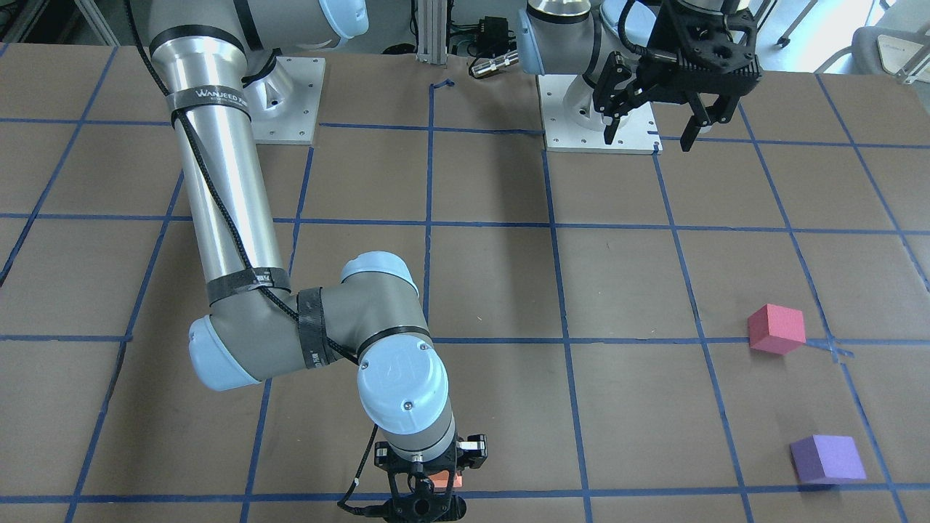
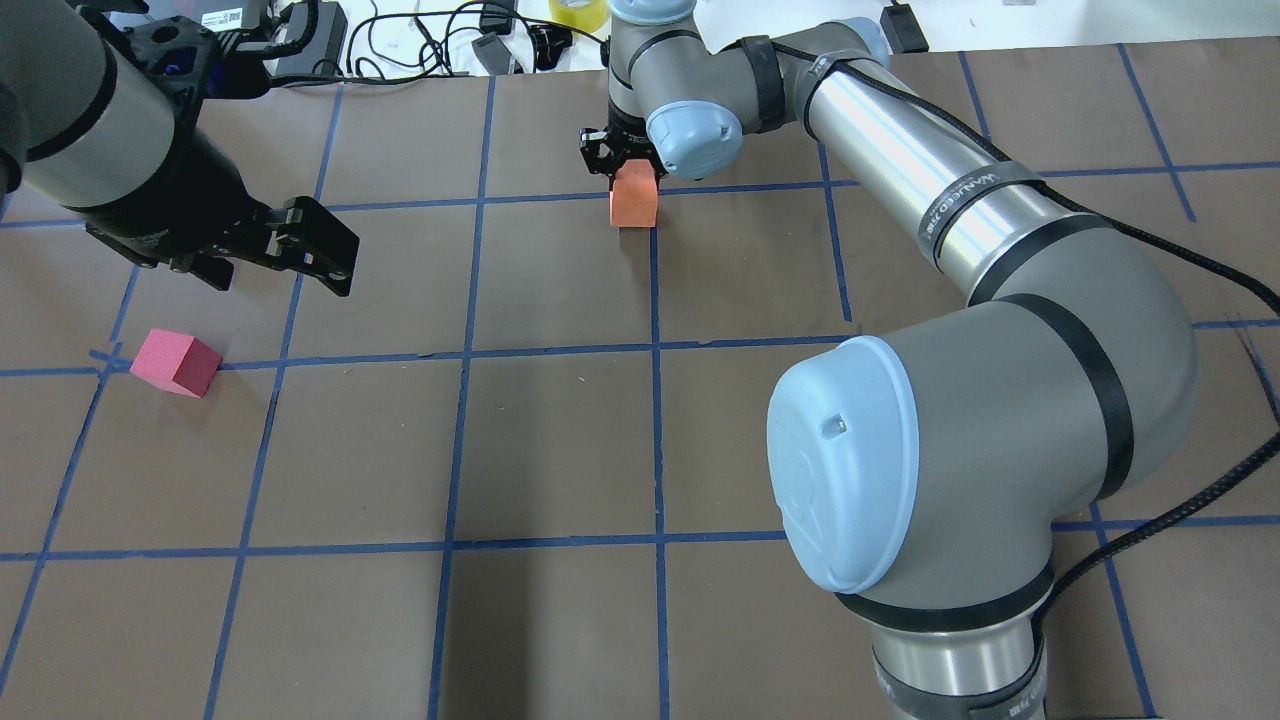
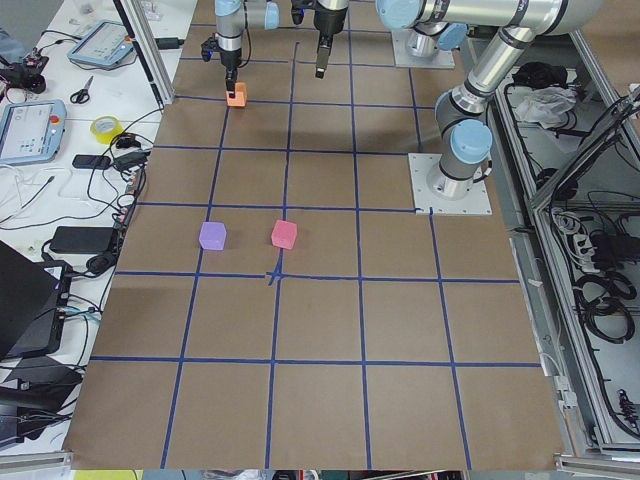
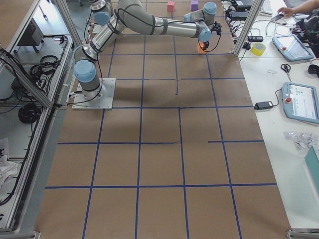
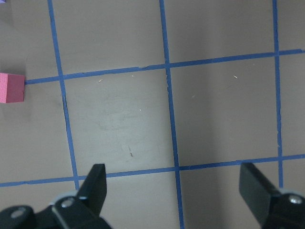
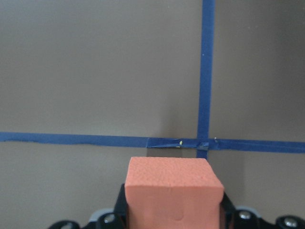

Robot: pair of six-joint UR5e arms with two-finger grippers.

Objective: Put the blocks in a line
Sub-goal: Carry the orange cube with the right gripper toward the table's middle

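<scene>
My right gripper (image 2: 632,178) is shut on the orange block (image 2: 634,197) at a tape crossing near the table's far edge. In the right wrist view the block (image 6: 174,191) sits between the jaws, just over the crossing; I cannot tell if it touches the table. My left gripper (image 2: 290,255) is open and empty, hovering above the table; its fingers (image 5: 95,183) show spread wide. The pinkish-red block (image 2: 175,362) lies below and left of it on a tape line. The purple block (image 1: 827,458) lies near the pinkish-red block (image 1: 776,328), closer to the far edge.
The arms' white base plates (image 1: 599,116) sit on the robot's side. Cables, devices and a yellow tape roll (image 2: 575,10) lie beyond the table's far edge. My right arm's elbow (image 2: 960,440) reaches across the table's right half.
</scene>
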